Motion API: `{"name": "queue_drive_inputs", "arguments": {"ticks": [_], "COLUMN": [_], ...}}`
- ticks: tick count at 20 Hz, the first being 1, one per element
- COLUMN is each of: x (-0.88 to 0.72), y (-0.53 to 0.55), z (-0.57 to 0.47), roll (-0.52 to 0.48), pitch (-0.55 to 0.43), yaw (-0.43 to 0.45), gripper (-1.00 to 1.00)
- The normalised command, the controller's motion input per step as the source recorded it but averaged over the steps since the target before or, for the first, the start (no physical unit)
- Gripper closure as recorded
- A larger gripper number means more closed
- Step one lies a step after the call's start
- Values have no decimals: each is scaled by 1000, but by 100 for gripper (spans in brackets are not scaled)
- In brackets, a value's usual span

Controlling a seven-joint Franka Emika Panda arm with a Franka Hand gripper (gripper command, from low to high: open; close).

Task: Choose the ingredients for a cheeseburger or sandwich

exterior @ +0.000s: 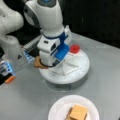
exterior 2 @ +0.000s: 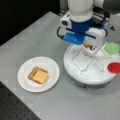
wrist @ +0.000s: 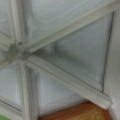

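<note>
Cheese-topped bread (exterior 2: 40,75), end effector (exterior: 51,62) over tray (exterior: 77,71)

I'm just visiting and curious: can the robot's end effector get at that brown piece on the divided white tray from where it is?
Probably yes. The end effector hangs low over the divided tray, right beside the brown piece, and nothing lies between them; only the low dividers stand nearby.

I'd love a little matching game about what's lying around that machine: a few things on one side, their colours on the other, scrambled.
Things:
1. slice on top of the stack on the paper plate
2. round piece at the divided tray's edge
3. piece at a front view's right, beside the arm
4. paper plate

Colours:
A. green
B. white
C. yellow
D. red

Pairs: 1-C, 2-D, 3-A, 4-B
</note>
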Motion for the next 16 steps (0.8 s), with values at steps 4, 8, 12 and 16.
{"name": "queue_drive_inputs", "arguments": {"ticks": [4, 8, 12, 16], "x": [-245, -253, -272, -258], "y": [116, 177, 264, 282], "z": [-145, -184, -184, -186], "roll": [-216, -232, -249, -236], "pitch": [-221, -218, -210, -231], "yaw": [32, 26, 20, 33], "gripper": [-100, -100, -100, -100]}}
